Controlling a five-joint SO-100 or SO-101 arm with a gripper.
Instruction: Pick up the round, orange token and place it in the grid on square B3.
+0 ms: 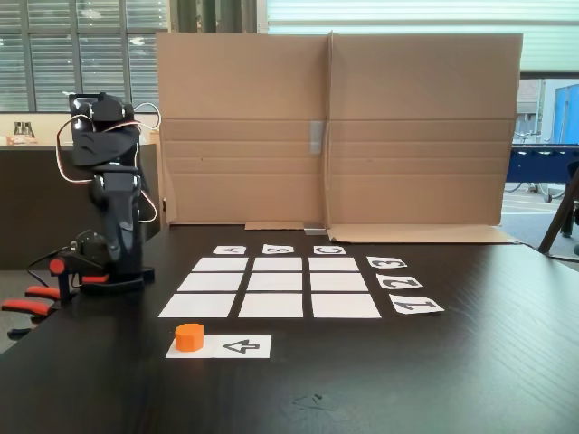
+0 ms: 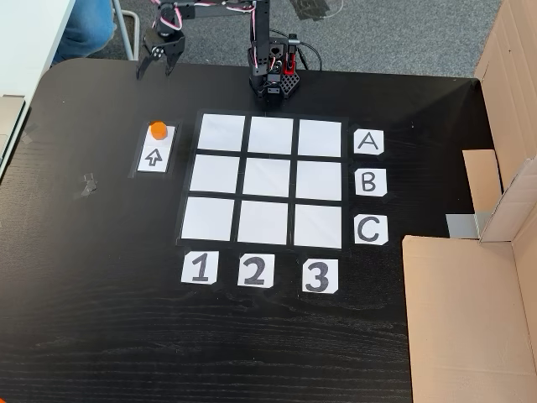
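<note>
Here the token (image 2: 158, 129) sits on the arrow strip (image 2: 154, 149), at the strip's end nearest the arm, just outside the grid (image 2: 263, 180) on the dark worktop (image 2: 101, 319). In the top-down fixed view the gripper (image 2: 154, 70) hangs near the worktop's edge, apart from the token, its fingers (image 2: 143, 67) spread and holding nothing. So the pick seems not yet begun.

Square B3 (image 2: 318, 180) lies in the row level with card B (image 2: 370, 182) and the column above card 3 (image 2: 319, 276), on the far side of the grid from the token as this view shows it.

The main risks, as I judge them: the token is small and short, so fingers closing off-centre could pinch its edge and flick it away or drag the paper strip along. The carry crosses the whole grid, and the nine cells look alike, so a drop one cell short is an easy mistake. A low pass could also scuff the loose papers.
</note>
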